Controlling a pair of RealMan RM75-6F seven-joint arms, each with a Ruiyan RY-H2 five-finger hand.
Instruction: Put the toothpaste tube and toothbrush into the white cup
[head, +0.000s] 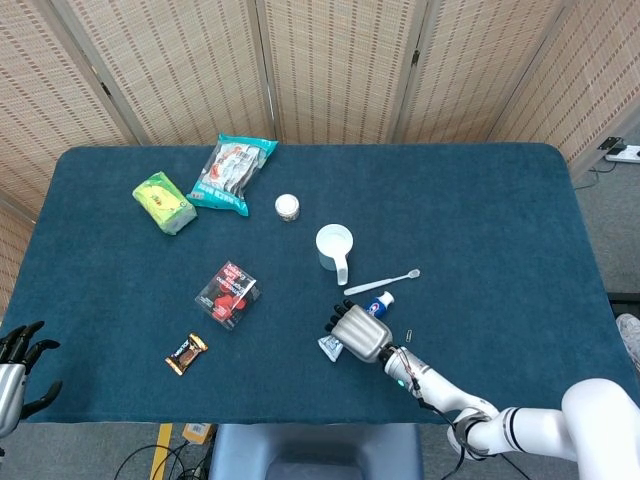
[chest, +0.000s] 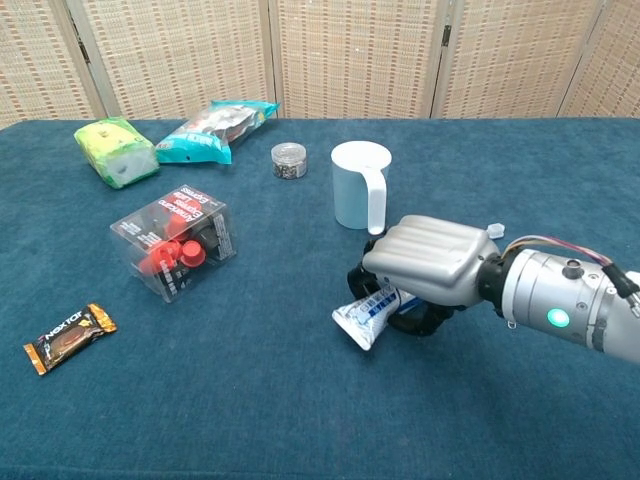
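The toothpaste tube (head: 329, 346) (chest: 362, 318) lies slantwise on the blue cloth, its cap end (head: 383, 299) pointing toward the toothbrush. My right hand (head: 358, 333) (chest: 425, 265) covers its middle with fingers curled around it, and its flat end looks slightly raised. The white toothbrush (head: 382, 282) lies just beyond, between hand and cup; only its head (chest: 492, 229) shows in the chest view. The white cup (head: 334, 245) (chest: 358, 185) stands upright with its handle toward the hand. My left hand (head: 20, 360) hangs at the table's near-left corner, fingers spread, holding nothing.
A clear box of red items (head: 228, 294) (chest: 175, 240) and a chocolate bar (head: 186, 353) (chest: 68, 336) lie to the left. A small jar (head: 287, 207), a teal snack bag (head: 233, 173) and a green packet (head: 164, 201) sit further back. A paperclip (head: 410, 335) lies beside the right wrist.
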